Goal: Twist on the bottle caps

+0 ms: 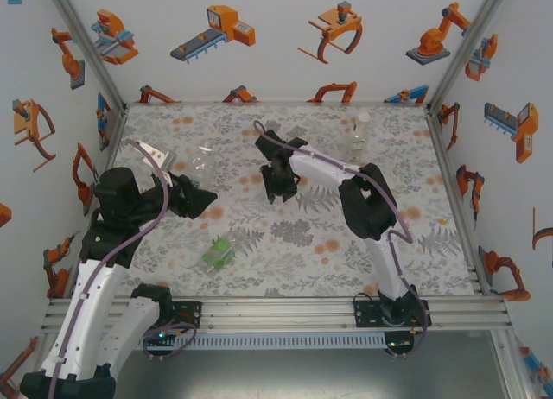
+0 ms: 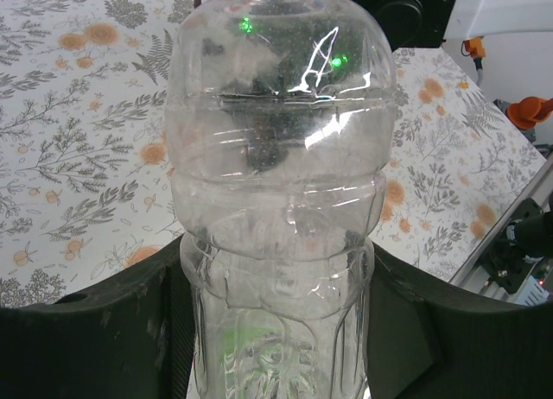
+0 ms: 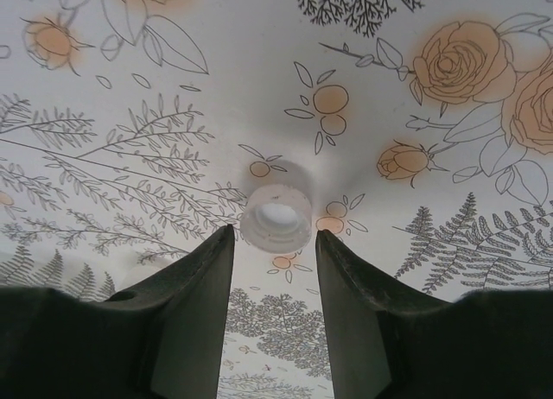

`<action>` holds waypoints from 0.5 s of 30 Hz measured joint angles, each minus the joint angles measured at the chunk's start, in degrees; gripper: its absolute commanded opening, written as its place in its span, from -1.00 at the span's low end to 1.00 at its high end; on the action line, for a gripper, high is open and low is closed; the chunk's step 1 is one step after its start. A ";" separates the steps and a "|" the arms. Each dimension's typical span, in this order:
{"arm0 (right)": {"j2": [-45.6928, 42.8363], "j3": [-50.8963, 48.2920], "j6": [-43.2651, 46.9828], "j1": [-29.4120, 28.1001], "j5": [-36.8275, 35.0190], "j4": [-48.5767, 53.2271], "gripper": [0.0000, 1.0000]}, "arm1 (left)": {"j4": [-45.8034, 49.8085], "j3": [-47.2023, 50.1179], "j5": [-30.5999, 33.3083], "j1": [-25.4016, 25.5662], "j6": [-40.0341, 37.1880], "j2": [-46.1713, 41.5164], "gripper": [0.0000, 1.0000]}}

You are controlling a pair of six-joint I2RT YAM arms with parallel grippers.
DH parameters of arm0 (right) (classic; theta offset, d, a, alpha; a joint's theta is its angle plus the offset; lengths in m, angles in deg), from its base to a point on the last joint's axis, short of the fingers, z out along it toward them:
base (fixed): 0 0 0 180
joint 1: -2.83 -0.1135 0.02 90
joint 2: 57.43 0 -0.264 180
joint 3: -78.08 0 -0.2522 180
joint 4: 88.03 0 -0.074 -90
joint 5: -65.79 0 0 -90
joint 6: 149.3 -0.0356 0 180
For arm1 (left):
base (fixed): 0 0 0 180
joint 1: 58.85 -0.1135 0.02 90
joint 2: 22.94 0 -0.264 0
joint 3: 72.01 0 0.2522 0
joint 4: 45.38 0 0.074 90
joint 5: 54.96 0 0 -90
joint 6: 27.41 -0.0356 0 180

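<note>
Floral tabletop [image 1: 363, 243] from above: green bottle [image 1: 219, 252] lies near left pincer [image 1: 199, 193]. Left wrist: that pincer clamps a clear bottle [image 2: 281, 243]. Right wrist: right pincer [image 3: 275, 243], part-open and empty, frames a white cap [image 3: 276, 216] just past its tips; screwing apparently not yet begun.

I see bright, even light and only faint shadows; white glare and green glints streak the bottle [image 2: 276, 209], and the cap [image 3: 276, 216] looks soft
</note>
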 measured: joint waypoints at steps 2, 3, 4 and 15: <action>-0.11 0.55 0.00 0.00 0.02 0.07 -0.16 | -0.04 0.00 0.02 0.00 0.02 0.00 -1.00; -0.15 0.81 0.00 0.00 0.02 0.02 -0.16 | -0.07 0.00 0.00 0.00 0.02 0.00 -1.00; -0.22 0.94 0.00 0.00 0.04 -0.02 -0.17 | -0.13 0.00 0.02 0.00 0.02 0.00 -1.00; -0.31 1.07 0.00 0.00 0.20 -0.02 -0.23 | -0.33 0.00 0.00 0.00 0.66 -0.17 -1.00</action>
